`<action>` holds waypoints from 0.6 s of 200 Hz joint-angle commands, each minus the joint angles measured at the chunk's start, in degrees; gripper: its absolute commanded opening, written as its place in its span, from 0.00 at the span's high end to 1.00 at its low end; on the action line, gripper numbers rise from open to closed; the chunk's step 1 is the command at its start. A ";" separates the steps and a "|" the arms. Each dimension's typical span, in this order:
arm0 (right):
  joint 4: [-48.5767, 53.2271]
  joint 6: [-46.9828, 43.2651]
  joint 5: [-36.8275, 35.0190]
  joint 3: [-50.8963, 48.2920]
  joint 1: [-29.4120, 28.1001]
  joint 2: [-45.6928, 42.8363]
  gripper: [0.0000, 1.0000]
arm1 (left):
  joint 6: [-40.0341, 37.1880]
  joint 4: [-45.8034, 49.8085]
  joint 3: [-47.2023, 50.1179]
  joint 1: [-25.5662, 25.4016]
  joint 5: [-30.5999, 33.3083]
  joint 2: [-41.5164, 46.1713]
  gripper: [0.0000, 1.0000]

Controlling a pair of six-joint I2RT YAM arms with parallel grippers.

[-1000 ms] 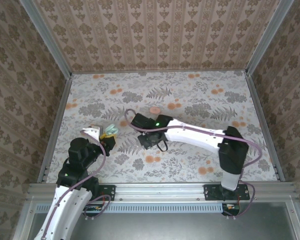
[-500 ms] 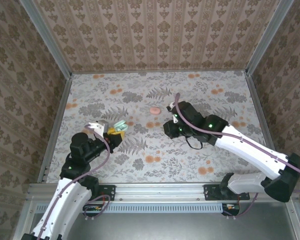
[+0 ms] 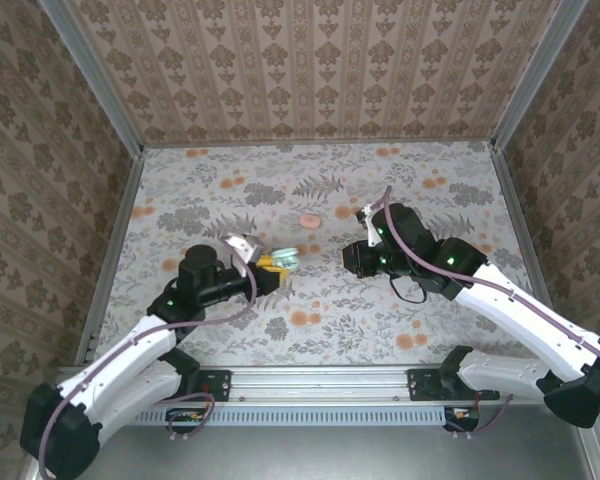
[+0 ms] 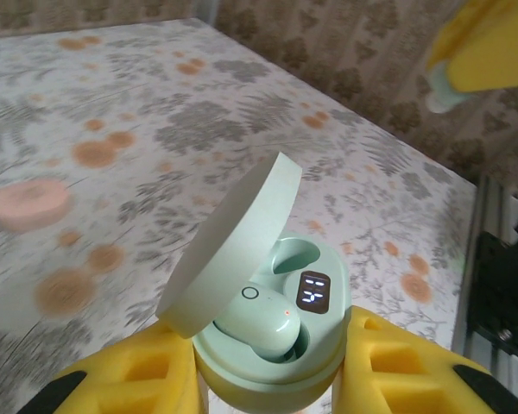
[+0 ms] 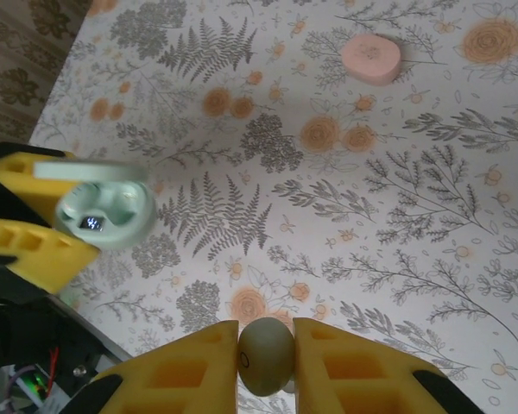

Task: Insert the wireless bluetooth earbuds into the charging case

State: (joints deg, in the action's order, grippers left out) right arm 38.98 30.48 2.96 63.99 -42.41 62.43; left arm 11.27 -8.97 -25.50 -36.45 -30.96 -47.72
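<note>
Now, with your right gripper (image 5: pixel 266 369) pinching the pale earbud (image 5: pixel 265 352) at bottom centre of its wrist view, steer it left to the open charging case (image 4: pixel 272 345) your left gripper (image 4: pixel 268 390) grips, lining up with the empty socket (image 4: pixel 292 256) beside the seated bud (image 4: pixel 257 321).

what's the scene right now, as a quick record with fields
left gripper: jaws shut on the charging case
case state: mint, lid open, display lit
inside case: one mint earbud seated, the other socket empty
right gripper: jaws shut on a loose pale earbud, above the table
pink oval piece: lying on the table, apart from both grippers
task state: second earbud not yet in the case
</note>
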 commanded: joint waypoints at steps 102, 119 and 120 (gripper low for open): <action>-5.44 -5.07 20.15 1.47 -0.39 1.99 0.84 | -8.99 -13.86 -8.25 -10.20 -7.72 -14.37 0.91; -4.30 -6.81 19.90 1.88 -0.40 1.74 0.84 | -8.89 -14.46 -8.17 -10.22 -7.67 -14.41 0.91; -4.28 -6.91 19.90 1.86 -0.44 1.73 0.84 | -8.80 -14.52 -8.17 -10.22 -7.69 -14.41 0.91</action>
State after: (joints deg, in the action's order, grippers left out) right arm 33.41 27.33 21.06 63.61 -42.44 64.62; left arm 4.25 -20.14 -32.05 -46.11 -36.73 -62.28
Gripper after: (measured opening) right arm 0.164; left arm 0.317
